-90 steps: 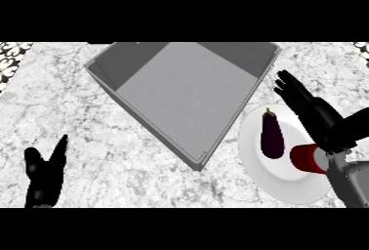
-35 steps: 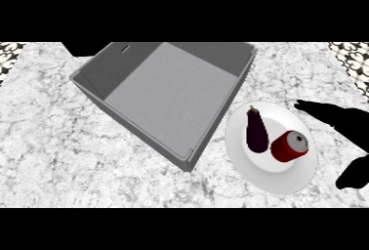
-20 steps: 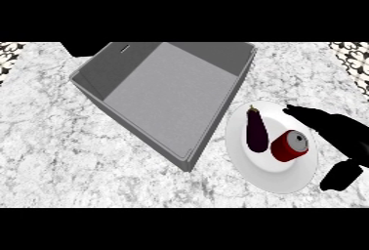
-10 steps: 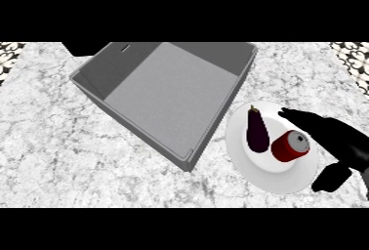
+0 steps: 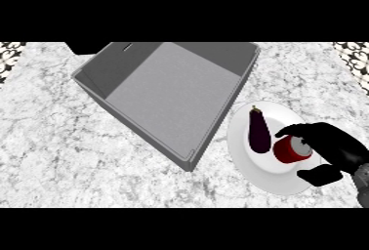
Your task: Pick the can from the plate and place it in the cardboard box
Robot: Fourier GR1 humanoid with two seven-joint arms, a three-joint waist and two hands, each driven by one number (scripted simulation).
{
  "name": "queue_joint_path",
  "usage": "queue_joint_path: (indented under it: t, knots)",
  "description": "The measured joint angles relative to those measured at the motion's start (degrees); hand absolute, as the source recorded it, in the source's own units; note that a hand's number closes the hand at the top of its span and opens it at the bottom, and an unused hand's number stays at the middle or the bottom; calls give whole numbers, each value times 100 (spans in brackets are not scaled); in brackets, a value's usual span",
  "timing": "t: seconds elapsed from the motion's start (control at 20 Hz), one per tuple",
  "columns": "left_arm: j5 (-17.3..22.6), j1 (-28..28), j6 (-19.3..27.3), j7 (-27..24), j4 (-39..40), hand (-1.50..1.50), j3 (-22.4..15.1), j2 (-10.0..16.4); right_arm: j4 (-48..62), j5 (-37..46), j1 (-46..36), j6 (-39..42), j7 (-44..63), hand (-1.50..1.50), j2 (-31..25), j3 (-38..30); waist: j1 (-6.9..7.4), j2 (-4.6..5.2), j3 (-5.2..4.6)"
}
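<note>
Right hand (image 5: 335, 146), at the view's right edge: fingers curled over the top and far side of the red can (image 5: 288, 152), thumb lying lower, over the plate's rim. The can stands upright on the white plate (image 5: 277, 181), just beside a dark aubergine (image 5: 258, 131). No writing can be read on the can. The open grey cardboard box (image 5: 173, 93) sits just left of the plate on the white-and-grey marbled surface (image 5: 72, 156).

R hand (image 5: 333, 149) now curled over can (image 5: 290, 150).
</note>
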Motion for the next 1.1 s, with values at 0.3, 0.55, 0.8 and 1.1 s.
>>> queue_joint_path:
  t: [0.3,0.55,0.8,1.1]
  knots:
    - [19,34,-69,-10,-11,0,38,-44,-12,378,-184,-377,-58,150,48,-52,-15,-29,2]
    - [-32,-13,-107,-24,-20,0,45,-65,70,677,-393,-657,-20,150,154,-88,35,1,-3]
    - [-114,-235,-220,-97,-47,0,4,-56,656,883,-809,-754,88,150,319,-182,284,119,-19]
    - [-175,-369,-301,-63,-25,0,-11,-78,1197,1122,-1306,-957,76,150,490,-294,383,142,-10]
